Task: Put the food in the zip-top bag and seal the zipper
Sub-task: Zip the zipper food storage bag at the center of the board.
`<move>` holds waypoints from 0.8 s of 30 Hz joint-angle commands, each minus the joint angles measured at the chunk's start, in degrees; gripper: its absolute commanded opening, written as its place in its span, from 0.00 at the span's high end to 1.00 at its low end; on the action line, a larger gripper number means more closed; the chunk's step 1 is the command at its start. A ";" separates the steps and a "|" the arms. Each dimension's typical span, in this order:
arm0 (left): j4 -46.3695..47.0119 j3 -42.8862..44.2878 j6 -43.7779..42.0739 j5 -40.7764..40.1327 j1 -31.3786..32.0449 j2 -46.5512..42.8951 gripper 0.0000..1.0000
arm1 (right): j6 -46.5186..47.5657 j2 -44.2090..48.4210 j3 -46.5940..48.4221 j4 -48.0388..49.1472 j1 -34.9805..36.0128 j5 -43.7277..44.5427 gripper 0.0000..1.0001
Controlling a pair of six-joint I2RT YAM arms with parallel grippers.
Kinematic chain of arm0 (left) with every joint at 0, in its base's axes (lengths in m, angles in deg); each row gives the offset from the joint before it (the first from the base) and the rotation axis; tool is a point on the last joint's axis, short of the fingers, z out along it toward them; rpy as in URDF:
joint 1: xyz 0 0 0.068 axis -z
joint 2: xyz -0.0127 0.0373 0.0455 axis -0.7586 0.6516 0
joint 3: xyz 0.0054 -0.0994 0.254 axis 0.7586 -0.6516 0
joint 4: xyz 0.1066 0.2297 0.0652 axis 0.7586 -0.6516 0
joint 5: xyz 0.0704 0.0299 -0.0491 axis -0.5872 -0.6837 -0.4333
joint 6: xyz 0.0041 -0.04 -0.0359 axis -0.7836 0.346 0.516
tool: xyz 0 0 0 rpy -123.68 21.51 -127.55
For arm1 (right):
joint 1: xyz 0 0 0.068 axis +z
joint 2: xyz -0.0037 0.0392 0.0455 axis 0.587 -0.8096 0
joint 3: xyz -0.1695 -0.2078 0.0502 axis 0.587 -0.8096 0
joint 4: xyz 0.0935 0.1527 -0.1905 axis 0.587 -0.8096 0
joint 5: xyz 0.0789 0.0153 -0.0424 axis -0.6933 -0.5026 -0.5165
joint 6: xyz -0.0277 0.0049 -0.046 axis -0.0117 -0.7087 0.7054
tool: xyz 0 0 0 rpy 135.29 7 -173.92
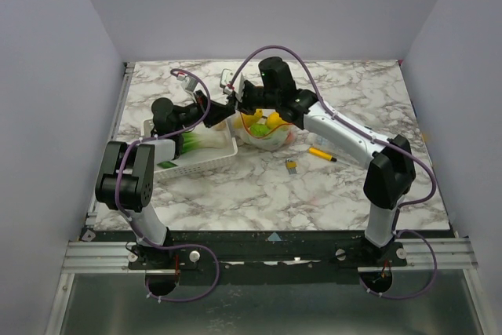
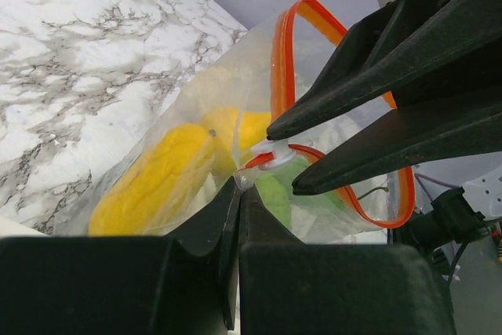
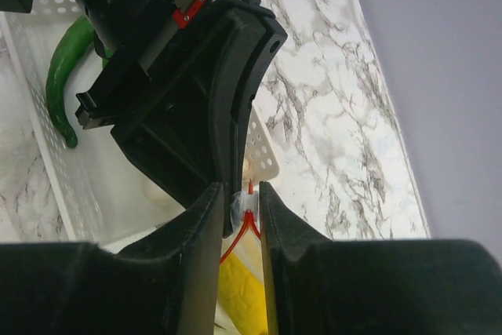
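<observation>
zip-top bag [image 2: 205, 92] base below left gripper [image 2: 238, 191]

I take the zip-top bag [image 1: 271, 140] as my landmark, near the middle of the table [image 1: 314, 194]. I see food [image 1: 273, 121] inside it. Just left of the bag sits the basket [image 1: 205, 164], with a long vegetable [image 1: 202, 140] in it. Right of the bag lies a marker pen [image 1: 321, 154], with a small object [image 1: 291, 165] between pen and bag, nearer me. At the bag's mouth, the left end effector [image 2: 239, 186] comes in from the left. The right end effector [image 3: 241, 194] comes in from the right, astride the zipper [image 2: 281, 52].
</observation>
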 commanded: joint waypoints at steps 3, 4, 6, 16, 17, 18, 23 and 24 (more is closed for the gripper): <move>2.82 -0.56 -0.40 0.11 0.29 -1.91 1.00 | 2.19 -1.16 1.88 -2.86 0.25 0.21 0.77; 2.88 -0.52 -0.39 0.25 0.29 -1.93 1.00 | 2.03 -1.18 1.88 -2.80 0.27 0.59 0.77; 2.96 -0.75 -0.49 0.29 0.30 -1.89 1.00 | 2.16 -1.26 1.79 -3.23 0.26 1.07 0.77; 3.66 -0.91 -0.51 0.97 0.33 -1.93 1.00 | 1.94 -2.37 2.62 -3.65 0.32 0.77 0.96; 3.51 -0.98 -0.66 0.92 0.29 -1.92 1.00 | 1.97 -2.48 2.73 -3.70 0.31 0.85 0.98; 3.31 -0.92 -0.79 0.90 0.29 -1.89 1.00 | 2.03 -2.57 2.96 -3.68 0.27 0.99 1.00; 1.21 -0.99 -2.77 0.36 0.34 -2.54 1.00 | 0.34 -2.51 2.91 -2.76 0.23 -0.15 1.00; 0.49 -1.04 -3.58 -0.02 0.36 -2.82 1.00 | -0.23 -2.42 2.98 -2.71 0.15 -1.16 1.00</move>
